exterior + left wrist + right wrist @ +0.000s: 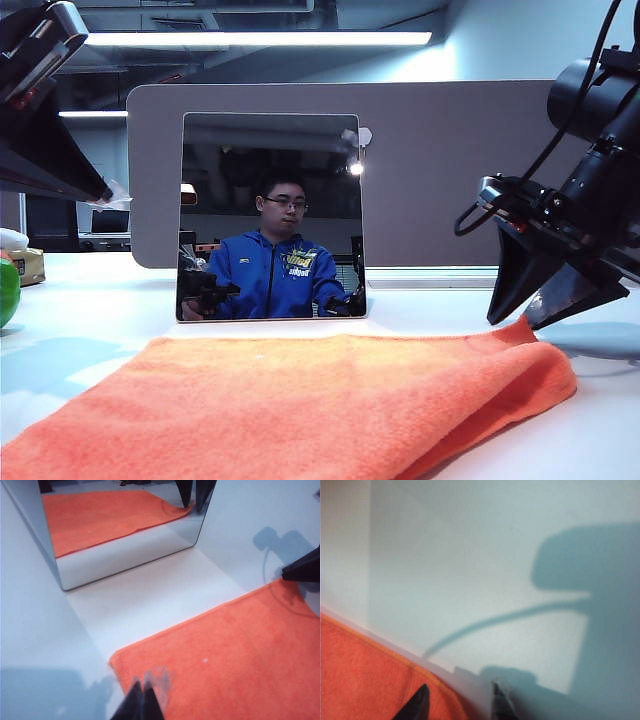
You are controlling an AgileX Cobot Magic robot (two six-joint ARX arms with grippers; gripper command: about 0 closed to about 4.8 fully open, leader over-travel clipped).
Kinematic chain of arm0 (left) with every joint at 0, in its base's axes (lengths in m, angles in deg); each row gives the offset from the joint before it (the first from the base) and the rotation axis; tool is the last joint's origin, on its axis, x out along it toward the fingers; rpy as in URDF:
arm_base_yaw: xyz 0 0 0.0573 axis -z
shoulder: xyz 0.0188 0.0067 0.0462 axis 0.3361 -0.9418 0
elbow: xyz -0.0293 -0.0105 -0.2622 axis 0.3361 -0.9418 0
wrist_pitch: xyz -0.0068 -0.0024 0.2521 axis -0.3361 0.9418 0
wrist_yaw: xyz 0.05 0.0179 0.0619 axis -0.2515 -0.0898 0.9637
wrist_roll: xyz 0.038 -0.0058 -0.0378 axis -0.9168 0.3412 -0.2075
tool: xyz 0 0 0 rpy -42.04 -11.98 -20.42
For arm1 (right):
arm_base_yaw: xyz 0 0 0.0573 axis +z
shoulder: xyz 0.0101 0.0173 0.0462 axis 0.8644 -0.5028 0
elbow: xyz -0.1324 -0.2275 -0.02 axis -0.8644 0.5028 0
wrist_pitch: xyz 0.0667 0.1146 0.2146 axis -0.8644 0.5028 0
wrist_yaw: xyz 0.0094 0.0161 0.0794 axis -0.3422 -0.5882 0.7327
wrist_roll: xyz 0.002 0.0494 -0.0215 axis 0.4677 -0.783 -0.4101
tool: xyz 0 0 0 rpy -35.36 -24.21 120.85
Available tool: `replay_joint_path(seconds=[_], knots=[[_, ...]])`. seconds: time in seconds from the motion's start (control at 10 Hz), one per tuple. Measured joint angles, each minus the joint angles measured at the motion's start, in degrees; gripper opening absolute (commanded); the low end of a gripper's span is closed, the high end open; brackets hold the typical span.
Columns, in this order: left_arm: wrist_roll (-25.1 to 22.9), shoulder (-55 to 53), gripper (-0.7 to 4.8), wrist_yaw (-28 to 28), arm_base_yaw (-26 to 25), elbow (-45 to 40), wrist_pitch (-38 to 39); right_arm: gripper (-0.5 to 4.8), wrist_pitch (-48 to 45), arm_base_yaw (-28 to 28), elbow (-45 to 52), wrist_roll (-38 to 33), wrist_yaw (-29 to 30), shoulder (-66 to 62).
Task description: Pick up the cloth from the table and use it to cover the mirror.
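I have the right gripper [460, 702] spread wide astride the cloth [300, 400] edge, ready to pinch a far corner. The left gripper [142, 700] hangs shut above the near corner. The cloth lies flat on the table [100, 310] before the upright mirror [270, 215].

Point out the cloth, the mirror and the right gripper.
cloth [300, 400], exterior view, middle of its orange surface.
mirror [272, 215], exterior view, centre of the glass.
right gripper [457, 702], right wrist view, midway between its open fingers, over the cloth's edge.

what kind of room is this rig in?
Probably an office or lab desk: a white table backed by a grey desk partition, ceiling strip lights overhead, and a monitor on another desk beyond.
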Motion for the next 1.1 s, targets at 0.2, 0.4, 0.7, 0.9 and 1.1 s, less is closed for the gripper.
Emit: replay_joint_path(seconds=[0.2, 0.4, 0.7, 0.9, 1.1], knots=[[0.00, -0.02, -0.06, 0.00, 0.00, 0.00, 1.05, 1.58, 0.50, 0.00, -0.02, -0.04, 1.01, -0.22], [0.00, -0.02, -0.06, 0.00, 0.00, 0.00, 1.16, 1.58, 1.79, 0.04, -0.04, -0.15, 1.66, -0.90], [0.00, -0.02, -0.06, 0.00, 0.00, 0.00, 1.22, 1.58, 2.23, 0.04, -0.15, -0.13, 1.90, -0.96], [0.00, -0.02, -0.06, 0.00, 0.00, 0.00, 1.25, 1.58, 2.27, 0.04, -0.15, -0.15, 1.95, -0.96], [0.00, -0.02, -0.06, 0.00, 0.00, 0.00, 1.22, 1.58, 2.56, 0.04, -0.17, -0.13, 1.97, -0.96]])
